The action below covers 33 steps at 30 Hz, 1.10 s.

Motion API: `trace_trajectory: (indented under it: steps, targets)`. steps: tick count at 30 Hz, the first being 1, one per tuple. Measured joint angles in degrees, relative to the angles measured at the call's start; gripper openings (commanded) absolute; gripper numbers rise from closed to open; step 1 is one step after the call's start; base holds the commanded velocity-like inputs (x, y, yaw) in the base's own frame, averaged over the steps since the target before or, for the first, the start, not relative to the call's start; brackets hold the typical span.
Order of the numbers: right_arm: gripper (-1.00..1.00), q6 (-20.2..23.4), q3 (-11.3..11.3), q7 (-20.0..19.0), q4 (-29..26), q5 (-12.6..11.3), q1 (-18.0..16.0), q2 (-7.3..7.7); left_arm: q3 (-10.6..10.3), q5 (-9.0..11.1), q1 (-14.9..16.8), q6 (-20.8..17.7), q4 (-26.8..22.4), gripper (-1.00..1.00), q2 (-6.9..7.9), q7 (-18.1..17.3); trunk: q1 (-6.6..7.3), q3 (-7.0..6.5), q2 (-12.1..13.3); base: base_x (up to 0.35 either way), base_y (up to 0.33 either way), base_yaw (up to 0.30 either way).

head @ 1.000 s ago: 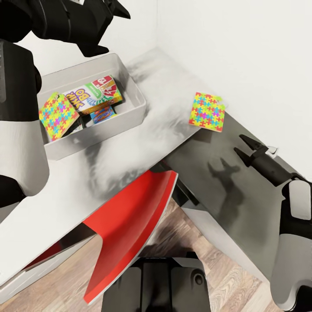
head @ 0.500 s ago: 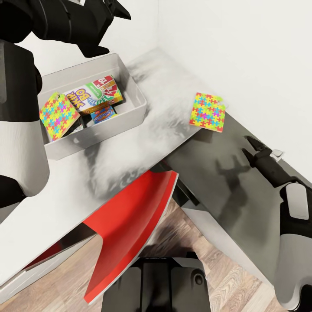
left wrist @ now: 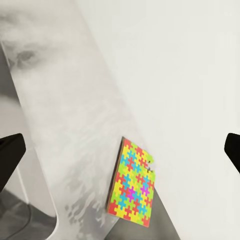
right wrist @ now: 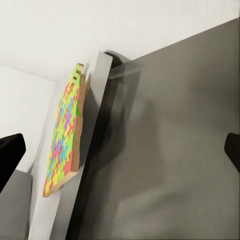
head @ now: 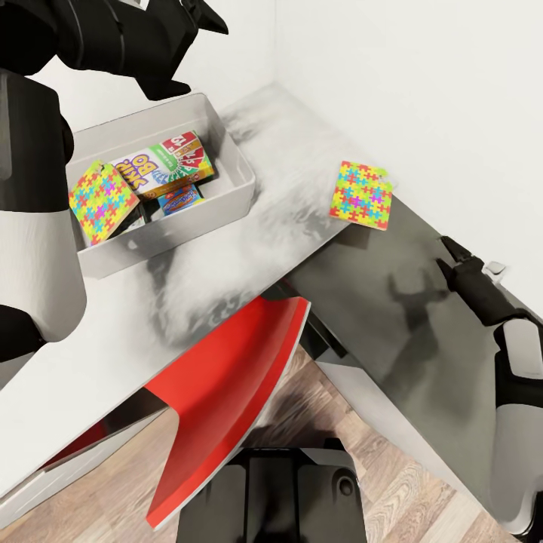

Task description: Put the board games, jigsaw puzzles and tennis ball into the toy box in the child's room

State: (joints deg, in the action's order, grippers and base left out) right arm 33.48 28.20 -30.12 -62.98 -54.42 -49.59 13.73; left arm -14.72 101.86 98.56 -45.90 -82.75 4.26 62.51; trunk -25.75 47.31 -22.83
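Toy box [head: 240, 197], upper left, holding games and one puzzle.
Second jigsaw puzzle [head: 361, 194] remains on table [head: 249, 256]; both grippers' jaws apart, empty.

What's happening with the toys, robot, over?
Both end effectors open, empty: left above the bin, right over the dark wing. One puzzle out on the table edge; other puzzle and SKIP-BO binned. Path clear.

The table [head: 249, 249] has a light grey top and a dark grey wing to the right. The bin [head: 237, 192] sits far left; a puzzle [head: 361, 194] lies at the top's right edge.
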Motion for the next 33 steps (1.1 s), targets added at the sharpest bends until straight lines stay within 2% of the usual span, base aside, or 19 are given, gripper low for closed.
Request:
trace_trajectory:
  steps: [5,12,33]
  targets:
    - [1.0,-2.48,-0.05,0.04,2.84,0.09,-1.25,0.67,0.0,0.0,0.01,0.0,0.01,1.0,-0.17,0.0,0.0,0.0,0.0,0.0,0.0,0.0]
    - [1.0,-3.59,-0.08,0.02,4.45,0.36,-1.93,0.92,0.0,0.01,0.02,0.0,0.03,1.0,-0.27,0.0,0.0,0.0,0.0,0.0,0.0,0.017]
    - [1.0,-4.32,-0.18,0.04,5.69,0.57,-2.37,0.91,0.0,-0.05,0.0,0.0,0.06,1.0,-0.53,0.0,0.0,0.0,0.0,0.0,0.0,0.153]
